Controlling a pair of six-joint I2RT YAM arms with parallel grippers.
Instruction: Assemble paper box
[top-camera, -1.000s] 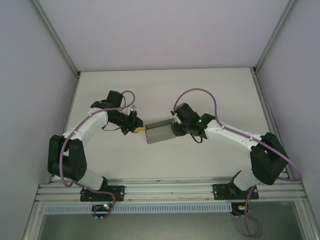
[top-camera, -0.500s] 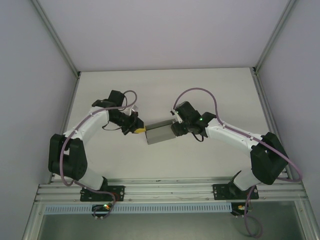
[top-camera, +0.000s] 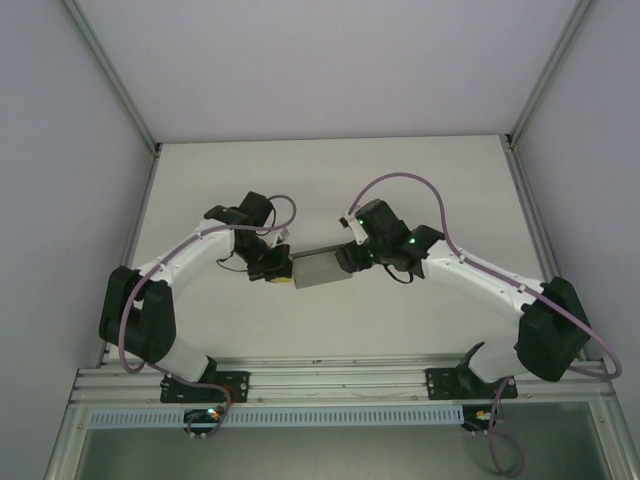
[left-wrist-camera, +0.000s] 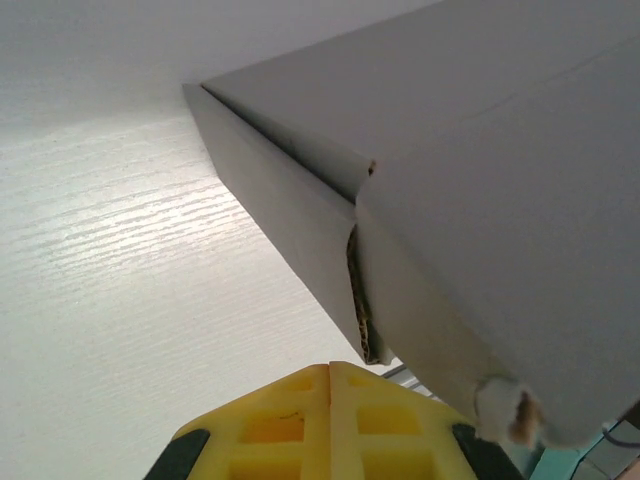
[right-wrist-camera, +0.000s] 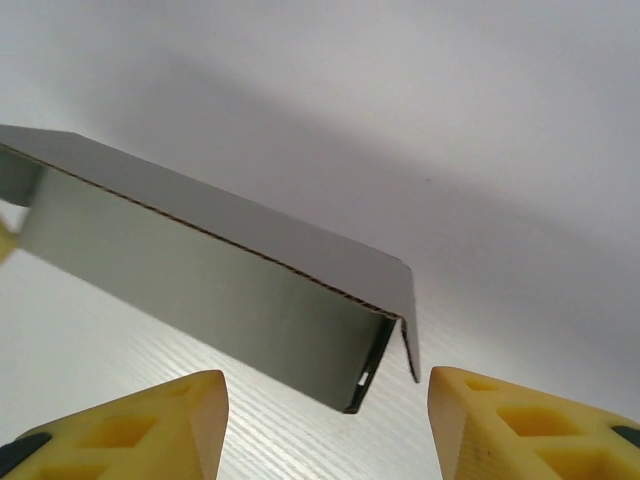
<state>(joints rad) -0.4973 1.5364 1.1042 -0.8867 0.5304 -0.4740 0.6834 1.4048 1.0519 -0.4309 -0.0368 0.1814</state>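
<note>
Paper box: thin card, likely light, dent-prone; you are best gripping folded edges. Left tool closed, right tool partly open.

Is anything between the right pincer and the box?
Nothing visible is. The right pincer is open and faces the box directly, with the box's end just ahead of its fingers.
</note>
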